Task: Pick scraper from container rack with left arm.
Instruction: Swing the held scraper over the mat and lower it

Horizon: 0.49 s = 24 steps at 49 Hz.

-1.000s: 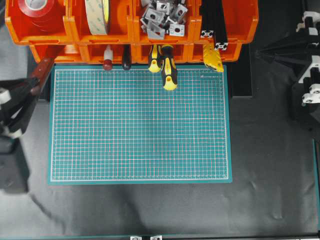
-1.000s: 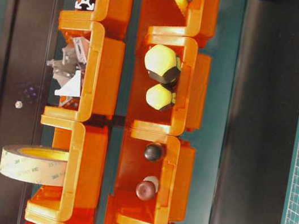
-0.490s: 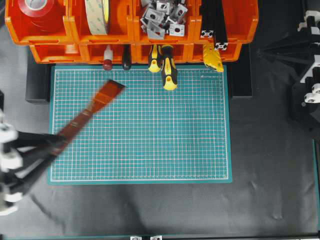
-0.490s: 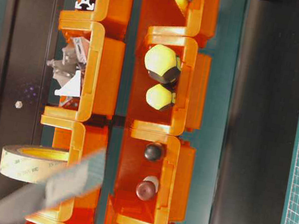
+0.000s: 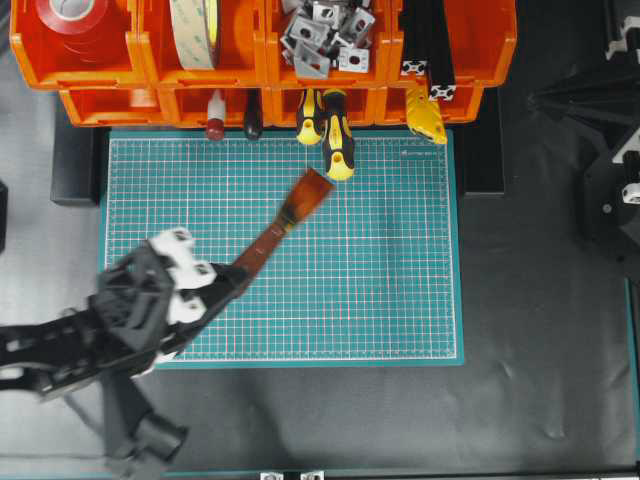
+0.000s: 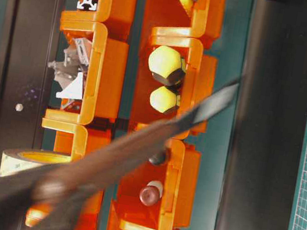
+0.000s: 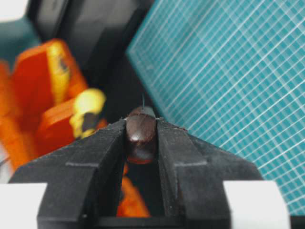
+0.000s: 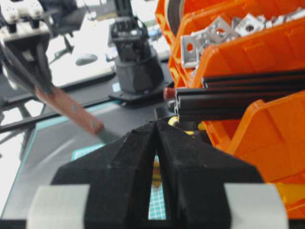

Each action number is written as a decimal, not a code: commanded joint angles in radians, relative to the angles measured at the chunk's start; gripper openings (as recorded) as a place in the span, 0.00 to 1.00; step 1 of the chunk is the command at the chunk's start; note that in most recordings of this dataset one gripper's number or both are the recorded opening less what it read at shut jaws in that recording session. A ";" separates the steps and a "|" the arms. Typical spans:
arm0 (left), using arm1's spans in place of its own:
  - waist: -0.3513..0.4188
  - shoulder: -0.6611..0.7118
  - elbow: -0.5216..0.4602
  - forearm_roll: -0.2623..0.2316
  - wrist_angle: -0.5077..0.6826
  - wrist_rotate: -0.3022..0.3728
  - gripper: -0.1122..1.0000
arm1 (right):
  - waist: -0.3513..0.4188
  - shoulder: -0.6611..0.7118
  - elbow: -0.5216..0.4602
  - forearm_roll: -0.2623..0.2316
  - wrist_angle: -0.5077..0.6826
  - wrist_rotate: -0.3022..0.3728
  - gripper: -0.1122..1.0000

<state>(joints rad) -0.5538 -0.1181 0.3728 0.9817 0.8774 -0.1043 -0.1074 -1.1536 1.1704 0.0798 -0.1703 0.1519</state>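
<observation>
Jaws of my left gripper [image 7: 141, 138] are clamping the reddish-brown wooden-handled scraper [image 5: 283, 222], clear of the orange plastic container rack [image 5: 110, 70]; I'm only needing steady carrying next.

Orange rack [image 5: 100, 60], two tiers. Green mat [image 5: 380, 270], white grid. Reddish-brown scraper [image 5: 285, 220], darker handle end in wrist view. Black left claw [image 7: 141, 138], white blocks behind. Black right claw [image 8: 156, 143], likewise white-blocked. Yellow-and-black screwdrivers [image 5: 335, 140]. Red tape roll [image 5: 72, 18]; cream tape roll [image 5: 195, 30]. Grey metal brackets [image 5: 325, 35]. Dark grey counter [image 5: 540, 340].
</observation>
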 commanded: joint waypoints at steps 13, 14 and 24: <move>0.143 0.075 0.038 0.005 -0.170 0.008 0.29 | -0.029 -0.017 -0.048 0.023 0.087 0.043 0.11; 0.147 0.080 0.038 0.005 -0.172 0.008 0.29 | -0.031 -0.017 -0.051 0.023 0.087 0.043 0.11; 0.156 0.095 0.055 0.005 -0.186 0.008 0.29 | -0.046 -0.035 -0.074 0.018 0.103 0.041 0.11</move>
<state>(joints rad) -0.3958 -0.0077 0.4341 0.9817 0.7056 -0.0966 -0.1473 -1.1888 1.1305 0.0997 -0.0736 0.1933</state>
